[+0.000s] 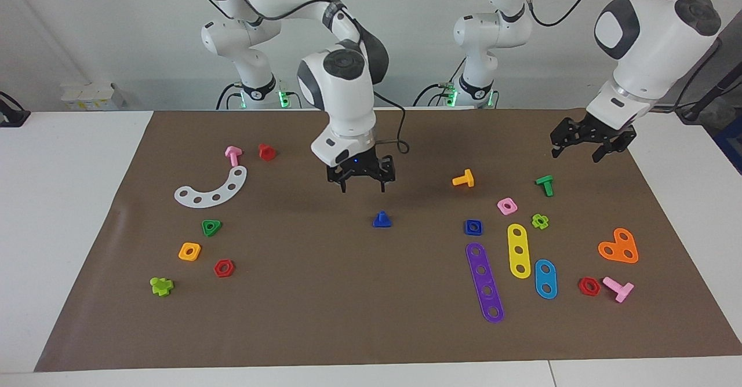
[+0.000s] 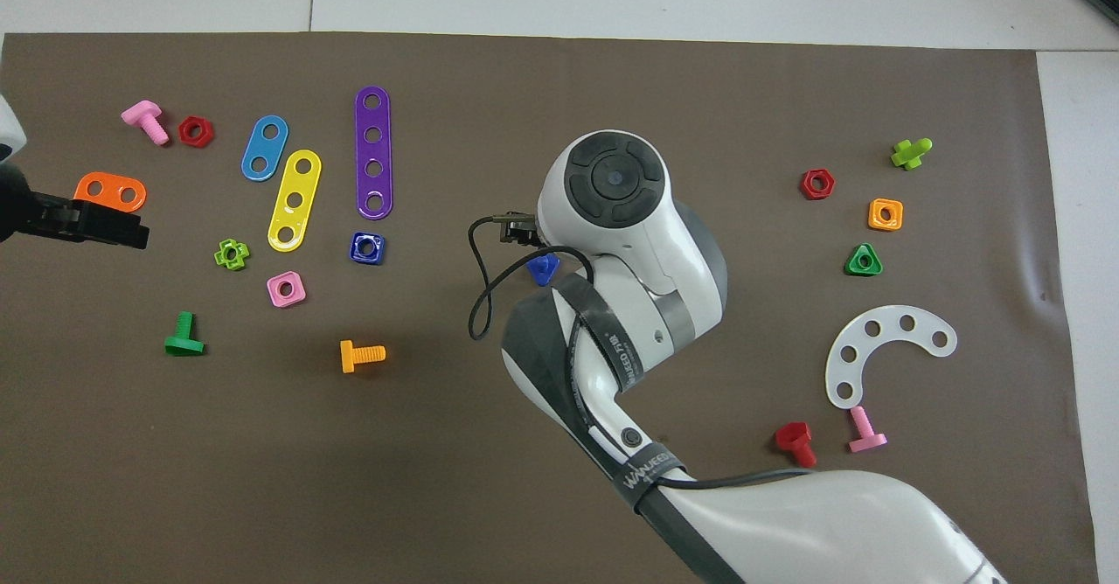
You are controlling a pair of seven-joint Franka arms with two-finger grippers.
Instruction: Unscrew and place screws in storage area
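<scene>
The dark-blue screw (image 1: 381, 219) stands head down, shank up, alone on the brown mat (image 1: 348, 317) near the table's middle. In the overhead view the right arm's wrist half covers the screw (image 2: 542, 267). My right gripper (image 1: 362, 189) hangs open well above the mat, close beside the screw and not touching it. Its fingers are partly hidden in the overhead view. My left gripper (image 1: 576, 156) is raised and open with nothing in it, over the mat's edge at the left arm's end, and it shows by the orange plate as the left gripper (image 2: 131, 232).
A dark-blue square nut (image 1: 473, 226), an orange bolt (image 1: 463, 178), a green bolt (image 1: 545, 185) and coloured plates (image 1: 519, 250) lie toward the left arm's end. A white curved plate (image 1: 212, 190), a red bolt (image 1: 266, 152) and several nuts lie toward the right arm's end.
</scene>
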